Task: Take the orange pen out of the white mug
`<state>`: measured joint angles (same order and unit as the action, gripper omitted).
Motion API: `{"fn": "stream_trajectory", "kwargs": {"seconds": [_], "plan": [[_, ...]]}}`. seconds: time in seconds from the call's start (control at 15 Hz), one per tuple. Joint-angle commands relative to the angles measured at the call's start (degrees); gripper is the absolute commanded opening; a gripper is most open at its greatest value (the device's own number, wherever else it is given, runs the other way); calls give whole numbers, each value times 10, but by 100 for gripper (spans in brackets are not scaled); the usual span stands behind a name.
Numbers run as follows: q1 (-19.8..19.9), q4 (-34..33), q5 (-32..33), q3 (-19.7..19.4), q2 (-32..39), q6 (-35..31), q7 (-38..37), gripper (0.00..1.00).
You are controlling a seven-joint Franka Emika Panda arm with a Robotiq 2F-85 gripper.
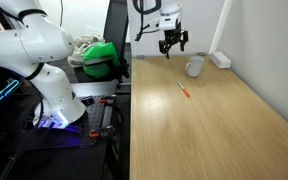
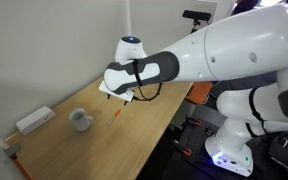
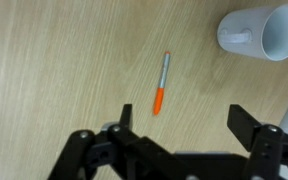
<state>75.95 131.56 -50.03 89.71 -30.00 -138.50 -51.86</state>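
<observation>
No text, label, brand or number can be read in any view; the thin orange pen and the round white ceramic mug show plain surfaces.

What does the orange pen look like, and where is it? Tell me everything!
The orange pen is a thin, short stick that looks like plastic. In the wrist view one end is bright orange and the rest looks paler and greyish. It lies flat on the wooden table, not inside the white mug, with bare wood between the two. Only the table touches it. The end effector hangs above it, open and empty.
</observation>
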Motion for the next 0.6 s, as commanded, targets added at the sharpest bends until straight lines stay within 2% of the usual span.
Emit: {"fn": "stream_trajectory", "kwargs": {"seconds": [0.0,0.07,0.13,0.27,0.53], "plan": [[-57,-11,86,-32,-56,11,-102,100],[-66,-12,110,-36,-62,12,-128,100],[-55,-4,107,-16,-17,-12,-108,100],[-69,-5,128,-22,-31,-13,-135,100],[-69,-5,130,-27,-35,-13,-136,100]]}}
